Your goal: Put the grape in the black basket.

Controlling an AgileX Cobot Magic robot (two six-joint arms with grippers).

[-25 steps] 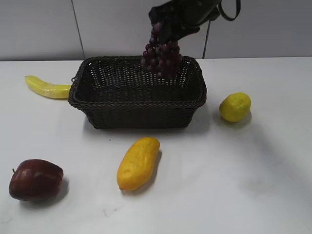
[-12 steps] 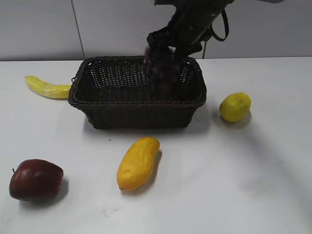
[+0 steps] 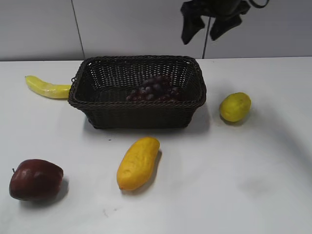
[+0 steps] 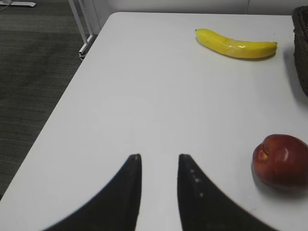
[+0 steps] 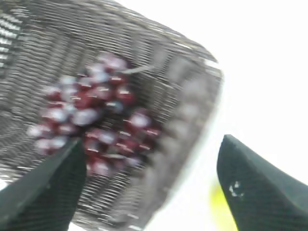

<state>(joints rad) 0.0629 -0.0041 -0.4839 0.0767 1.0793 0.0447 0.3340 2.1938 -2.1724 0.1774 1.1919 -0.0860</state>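
The grape is a dark purple-red bunch lying inside the black basket, toward its right half. It also shows, blurred, in the right wrist view on the woven basket floor. My right gripper is open and empty, raised well above the basket's back right corner. In its own view the jaws are spread wide over the basket's edge. My left gripper is open and empty, raised over the bare table at the near left, outside the exterior view.
A yellow banana lies left of the basket, also in the left wrist view. A dark red apple sits front left, a yellow mango in front of the basket, a lemon to its right. The table's left edge is near.
The right gripper lowered the grape into the basket, let it go, opened, and rose up and to the right. The grape now rests in the basket.
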